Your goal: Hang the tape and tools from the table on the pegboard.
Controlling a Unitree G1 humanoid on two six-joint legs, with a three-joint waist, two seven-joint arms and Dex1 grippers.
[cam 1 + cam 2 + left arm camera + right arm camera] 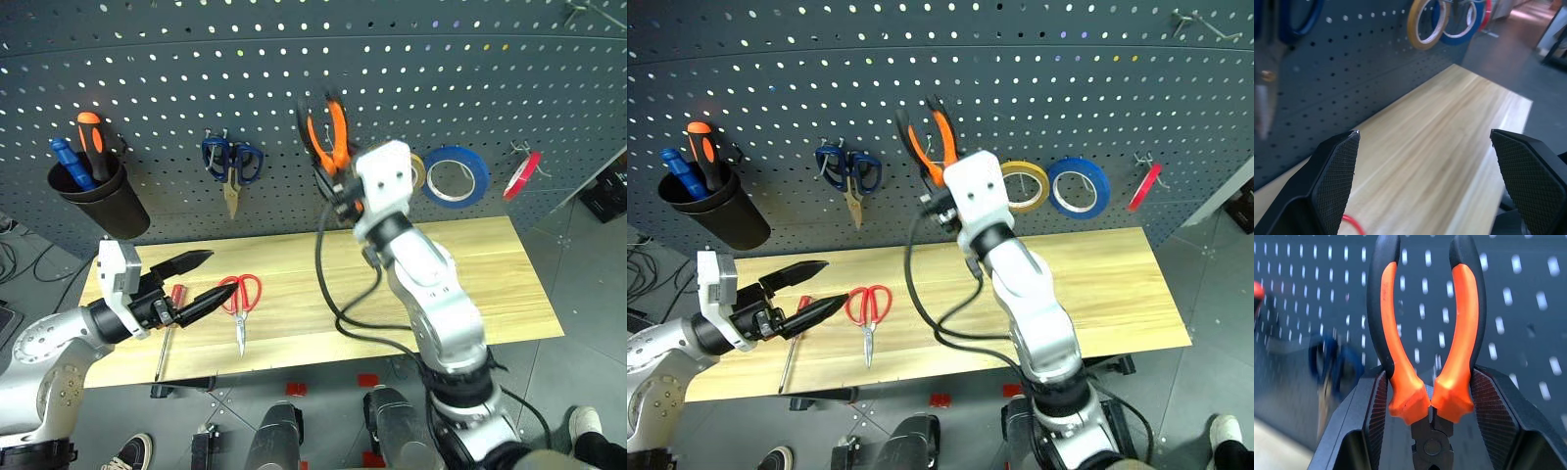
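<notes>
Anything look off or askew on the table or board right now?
Nothing stands out. The pliers sit squarely in the right gripper, handles up, at the pegboard. Red scissors and screwdriver lie flat on the table; the tape hangs straight.

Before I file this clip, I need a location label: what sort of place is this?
Most likely a workshop or tool bench. A grey pegboard holds blue scissors and rolls of tape, a wooden table stands below it, and the right claw grips orange pliers.

Even bright light; blue scissors (1332, 367) blurred; pegboard (294, 88) edges curved.
</notes>
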